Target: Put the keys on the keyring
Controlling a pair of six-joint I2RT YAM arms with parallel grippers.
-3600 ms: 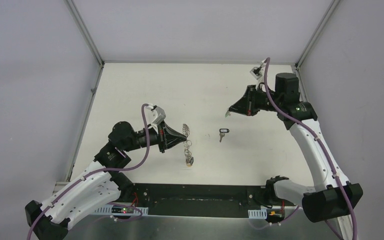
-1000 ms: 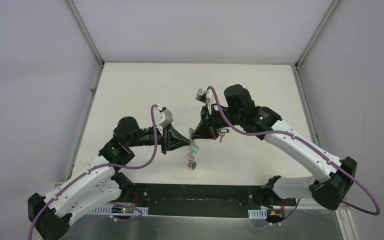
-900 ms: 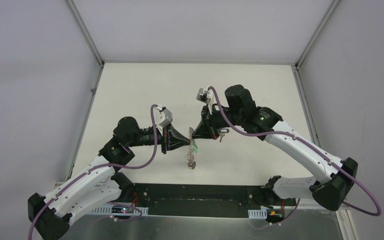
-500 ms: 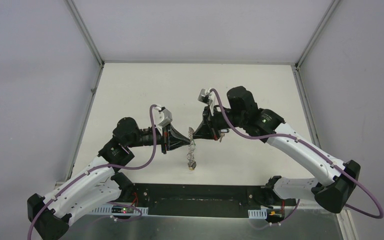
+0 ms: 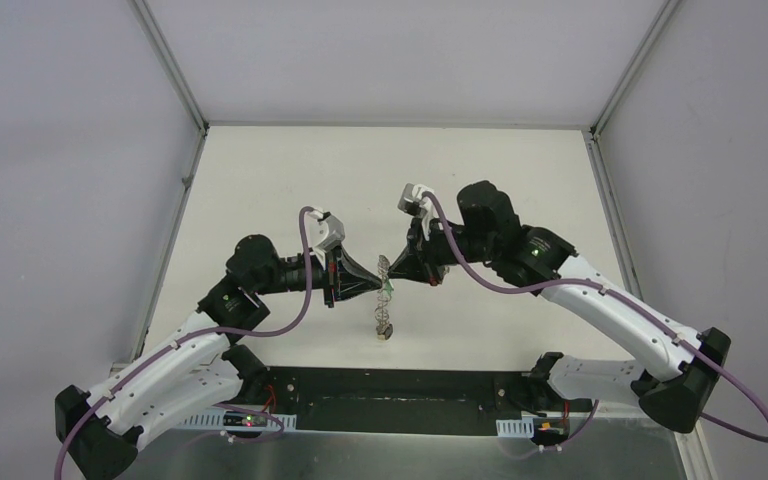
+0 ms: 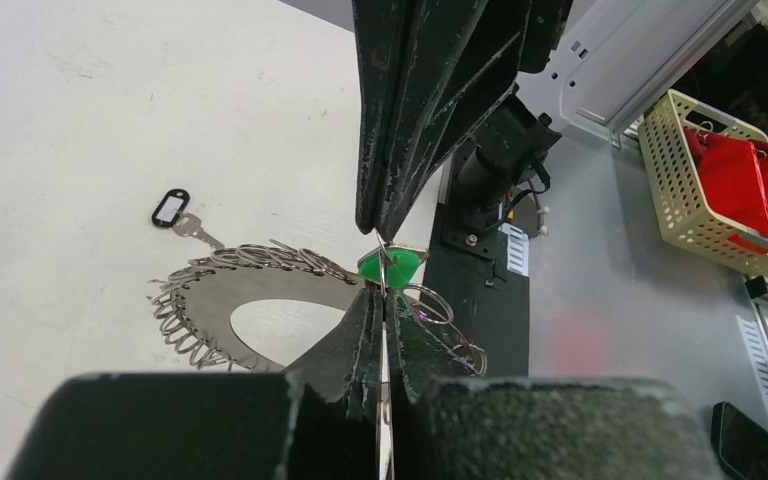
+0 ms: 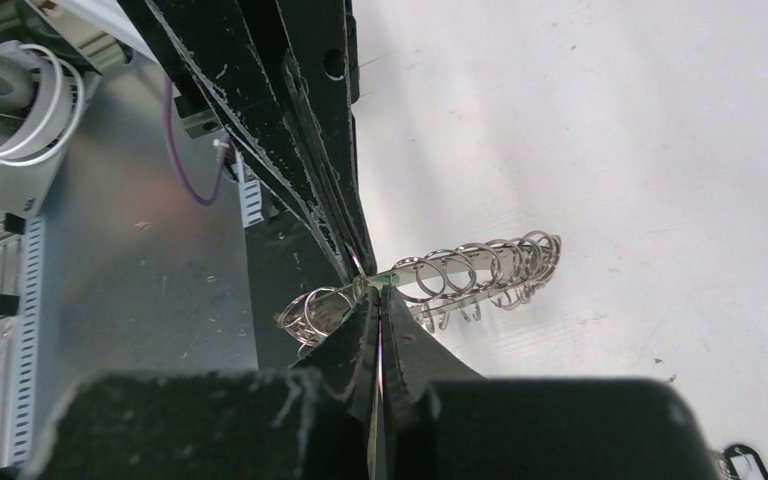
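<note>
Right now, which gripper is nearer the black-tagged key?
Right. The right gripper is high above the black-tagged key; the left gripper is across the keyring from it, farther off.

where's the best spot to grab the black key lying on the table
Probably by its tag, from straight above, pinching the long sides: the black key lies flat on the table, clear of the keyring, and its metal blade looks too thin to catch.
</note>
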